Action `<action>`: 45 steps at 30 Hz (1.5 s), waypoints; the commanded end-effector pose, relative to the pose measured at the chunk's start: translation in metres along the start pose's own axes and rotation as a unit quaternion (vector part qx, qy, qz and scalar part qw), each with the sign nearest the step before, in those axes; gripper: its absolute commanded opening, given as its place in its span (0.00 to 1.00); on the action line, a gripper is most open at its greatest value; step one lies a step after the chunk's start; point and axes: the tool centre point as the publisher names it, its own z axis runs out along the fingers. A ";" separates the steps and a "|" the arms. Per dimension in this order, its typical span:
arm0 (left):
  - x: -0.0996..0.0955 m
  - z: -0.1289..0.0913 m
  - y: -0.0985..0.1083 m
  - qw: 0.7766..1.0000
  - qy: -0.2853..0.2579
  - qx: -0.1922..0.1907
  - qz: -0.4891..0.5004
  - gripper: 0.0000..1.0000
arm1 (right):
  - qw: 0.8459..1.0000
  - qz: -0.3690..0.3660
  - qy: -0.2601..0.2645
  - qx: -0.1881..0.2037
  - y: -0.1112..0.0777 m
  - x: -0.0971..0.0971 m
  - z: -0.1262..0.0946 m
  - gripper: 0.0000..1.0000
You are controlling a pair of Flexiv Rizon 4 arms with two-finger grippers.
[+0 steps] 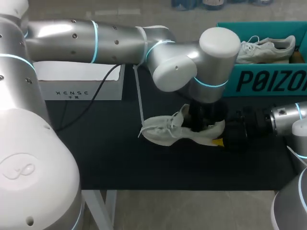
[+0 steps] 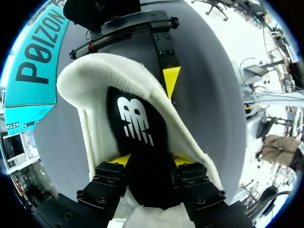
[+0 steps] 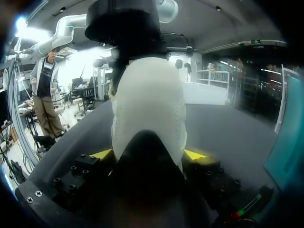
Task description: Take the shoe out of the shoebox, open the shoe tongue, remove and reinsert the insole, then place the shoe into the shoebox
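A white shoe (image 1: 165, 130) lies on the black mat, toe towards the left. My left gripper (image 1: 204, 117) hangs over its heel opening. In the left wrist view the shoe (image 2: 95, 76) gapes, and the black insole (image 2: 135, 123) with a white logo lies inside. The left gripper (image 2: 152, 161) stands open, its yellow tips on either side of the insole's near end. My right gripper (image 1: 220, 139) comes in from the right and is shut on the shoe's heel (image 3: 149, 104), one yellow fingertip (image 2: 171, 80) pressed against the outer wall. The teal shoebox (image 1: 264, 81) stands at the back right.
A second white shoe (image 1: 266, 48) lies inside the shoebox. A white box (image 1: 79, 88) with a black cable over it stands at the back left. The black mat (image 1: 105, 153) stretches left of the shoe and forward to the table's front edge.
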 end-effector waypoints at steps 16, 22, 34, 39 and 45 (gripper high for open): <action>0.016 -0.007 -0.002 0.994 -0.112 -0.016 -0.010 0.00 | 1.000 0.001 -0.001 0.001 -0.003 -0.001 0.003 0.00; 0.010 -0.015 0.003 0.992 -0.127 -0.015 -0.011 0.00 | 1.000 0.001 -0.001 0.001 -0.003 -0.001 0.003 0.00; 0.001 -0.041 0.009 0.986 -0.165 -0.015 -0.023 0.00 | 1.000 0.001 -0.001 0.001 -0.003 -0.001 0.003 0.00; -0.003 -0.057 0.013 0.983 -0.183 -0.020 -0.026 0.00 | 1.000 0.001 -0.001 0.001 -0.003 -0.001 0.003 0.00; -0.004 -0.075 0.017 0.980 -0.197 -0.016 -0.032 0.00 | 1.000 0.001 -0.001 0.001 -0.003 -0.001 0.003 0.00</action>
